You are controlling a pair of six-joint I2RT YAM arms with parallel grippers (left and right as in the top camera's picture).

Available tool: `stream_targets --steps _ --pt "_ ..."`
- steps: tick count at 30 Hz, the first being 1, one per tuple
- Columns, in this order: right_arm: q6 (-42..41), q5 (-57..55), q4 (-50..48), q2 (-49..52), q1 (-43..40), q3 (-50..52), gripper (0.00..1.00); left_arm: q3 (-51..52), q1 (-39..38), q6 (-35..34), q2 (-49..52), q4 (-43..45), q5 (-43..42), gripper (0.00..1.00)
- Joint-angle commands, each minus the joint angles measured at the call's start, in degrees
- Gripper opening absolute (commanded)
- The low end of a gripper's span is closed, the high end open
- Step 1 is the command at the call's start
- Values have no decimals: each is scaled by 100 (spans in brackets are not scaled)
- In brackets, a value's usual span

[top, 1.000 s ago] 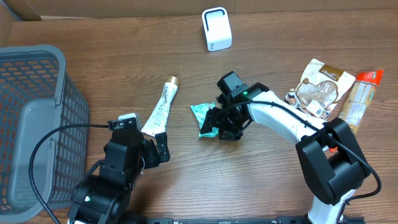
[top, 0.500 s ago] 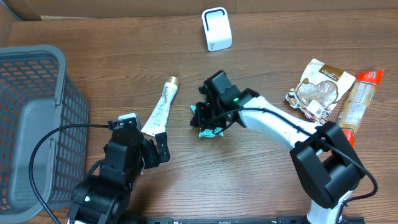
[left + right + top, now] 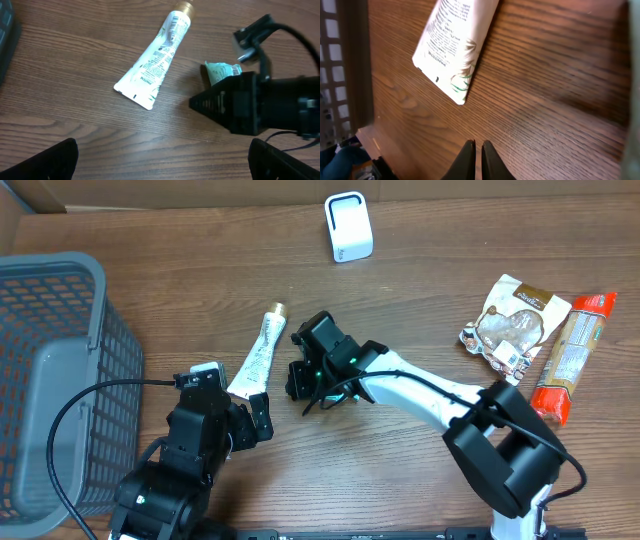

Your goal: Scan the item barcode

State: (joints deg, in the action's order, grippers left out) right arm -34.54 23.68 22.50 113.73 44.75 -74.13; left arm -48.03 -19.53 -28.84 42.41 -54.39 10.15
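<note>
Showing two thin dark fingertips pressed together, right gripper (image 3: 476, 144) sits clenched over the grained wooden table (image 3: 420, 470). It pinches nothing. The crinkled teal foil packet (image 3: 219, 73) lies on the wood, peeking out from behind that gripper's black body; from overhead it is hidden underneath. A flat-ended white plastic tube (image 3: 155, 60) with a gold cap lies just beside. Left gripper (image 3: 162, 162) hangs released, jaws wide.

The right arm reaches far leftward, the right hand (image 3: 474, 150) pinched shut just ahead of the left hand (image 3: 165, 162), whose fingers stand spread wide.
</note>
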Motion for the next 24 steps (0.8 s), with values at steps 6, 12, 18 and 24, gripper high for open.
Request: stream_targets --steps 6,12,18,24 --pt "28 -74 186 203 57 -11 6 0 0 -96 -4 20 76 100" --pt "28 -85 472 203 55 -11 5 0 0 -96 -4 22 76 100" --pt "28 -378 789 201 -15 -11 4 0 0 -96 -4 20 76 100" --pt "94 -461 1182 201 -422 -11 4 0 0 -96 -4 22 76 100"
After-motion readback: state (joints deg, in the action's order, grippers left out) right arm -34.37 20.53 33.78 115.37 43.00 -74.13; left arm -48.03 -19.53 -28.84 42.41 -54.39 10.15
